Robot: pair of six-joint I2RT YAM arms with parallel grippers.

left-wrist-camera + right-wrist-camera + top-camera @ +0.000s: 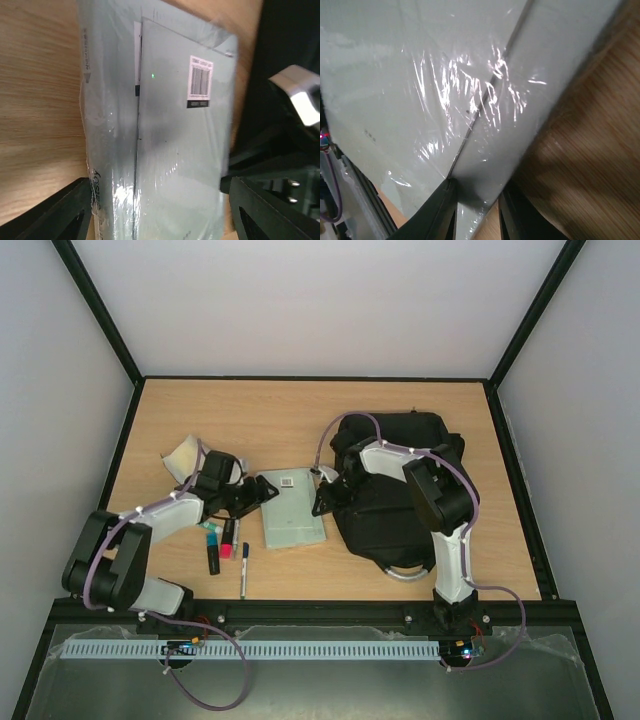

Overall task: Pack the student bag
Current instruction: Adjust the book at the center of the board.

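Note:
The student bag (400, 515), black and soft, lies on the right half of the table with its grey handle (405, 573) toward the front. A pale green plastic-wrapped notebook pack (293, 510) lies just left of it. My left gripper (258, 495) straddles the pack's left end. In the left wrist view its fingers (67, 215) stand over the near part of the pack (175, 150), with the gripper (160, 212) spread wide. My right gripper (322, 502) reaches over from the bag. In the right wrist view it (476, 212) is shut on the pack's thick edge (520, 115).
Several markers (215, 545) and a pen (243, 575) lie in front of the left gripper. A cream-coloured object (183, 455) sits behind the left arm. Black frame rails (320, 378) border the wooden table (260, 410).

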